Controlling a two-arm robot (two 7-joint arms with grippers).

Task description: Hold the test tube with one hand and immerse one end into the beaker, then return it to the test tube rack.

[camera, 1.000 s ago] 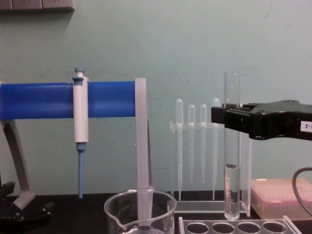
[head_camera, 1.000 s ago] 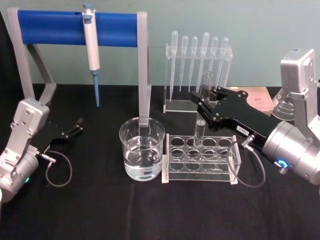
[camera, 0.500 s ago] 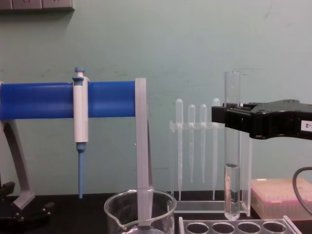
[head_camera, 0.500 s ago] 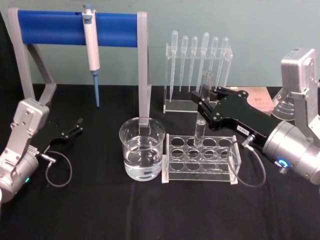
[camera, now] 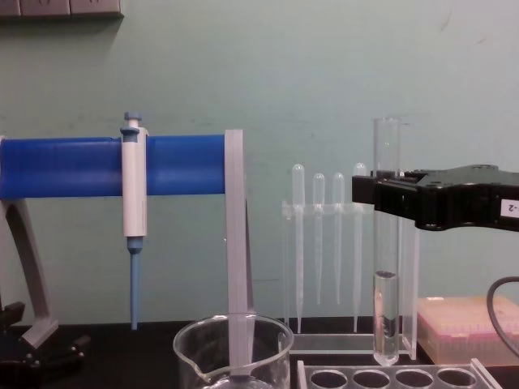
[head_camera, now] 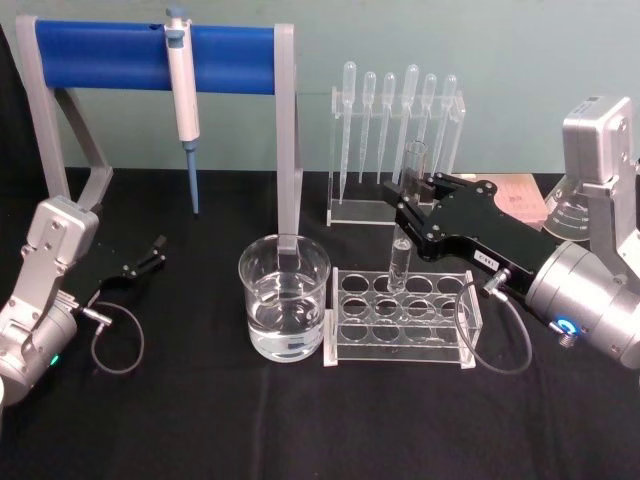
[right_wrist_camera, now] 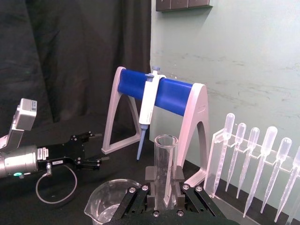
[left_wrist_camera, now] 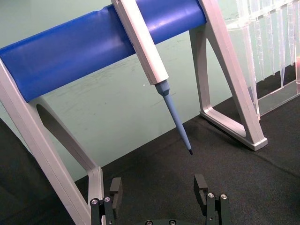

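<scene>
Black right hand (camera: 386, 193), labelled "-2", grips test tube (camera: 387, 312).

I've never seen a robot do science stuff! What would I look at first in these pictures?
First, the right gripper: its black fingers hold a tall test tube upright just above the clear rack in the middle of the table. Next, the beaker of water left of the rack, and the blue stand behind it with a micropipette hanging. The left gripper sits parked at the far left.
</scene>
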